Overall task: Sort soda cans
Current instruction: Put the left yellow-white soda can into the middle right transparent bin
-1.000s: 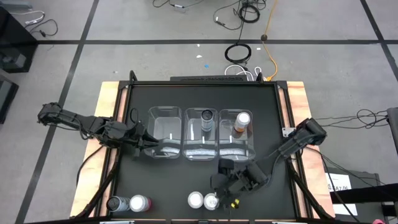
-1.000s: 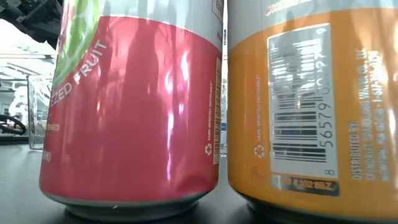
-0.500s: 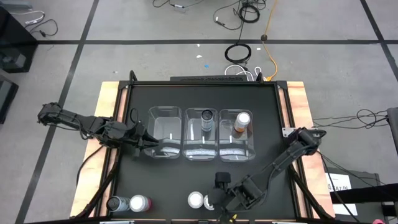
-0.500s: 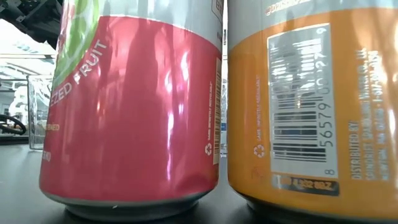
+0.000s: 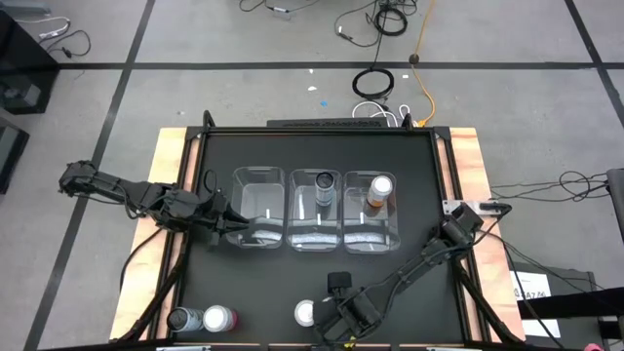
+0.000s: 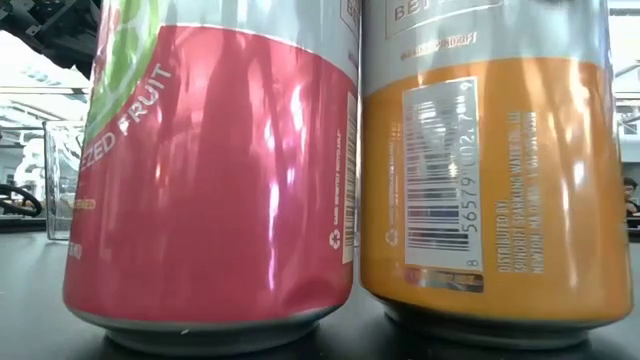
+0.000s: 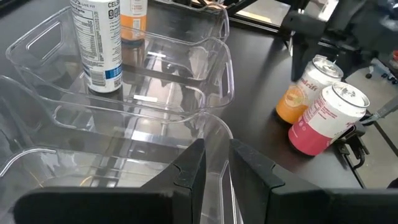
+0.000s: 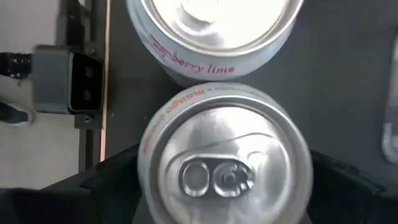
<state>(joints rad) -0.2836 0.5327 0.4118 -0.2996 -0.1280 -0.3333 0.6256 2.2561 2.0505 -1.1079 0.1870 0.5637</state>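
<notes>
Two soda cans stand side by side on their bases at the table's near edge: a pink-red one (image 5: 305, 312) (image 6: 210, 170) and an orange one (image 6: 490, 170) (image 8: 227, 162). My right gripper (image 5: 338, 312) (image 8: 227, 183) hangs open over the orange can, pointing down, one finger on either side of its top. A white can (image 5: 324, 185) stands in the middle clear bin and an orange can (image 5: 378, 190) in the right bin. Another can (image 5: 180, 319) and a pink-red one (image 5: 219, 318) stand at the near left. My left gripper (image 5: 234, 230) (image 7: 214, 177) is slightly open above the left bin (image 5: 258, 207). My left gripper holds nothing. The fingers come slanting down from the table's left. The bin stands flat on the table. My right gripper's fingers flank the orange can's top (image 8: 227, 162); whether they touch it, I cannot tell.
Three clear bins stand in a row at the table's middle (image 5: 317, 219). A small camera block (image 8: 68, 78) sits at the near edge beside the two cans. Bare black tabletop lies between the bins and the near cans (image 5: 263, 283).
My right gripper has come down and toward the table's near left, tipping more steeply downward, and now covers the orange can from above. In the low view the orange can has shifted a little away from the camera and turned. The pink-red can beside it has stayed put.
</notes>
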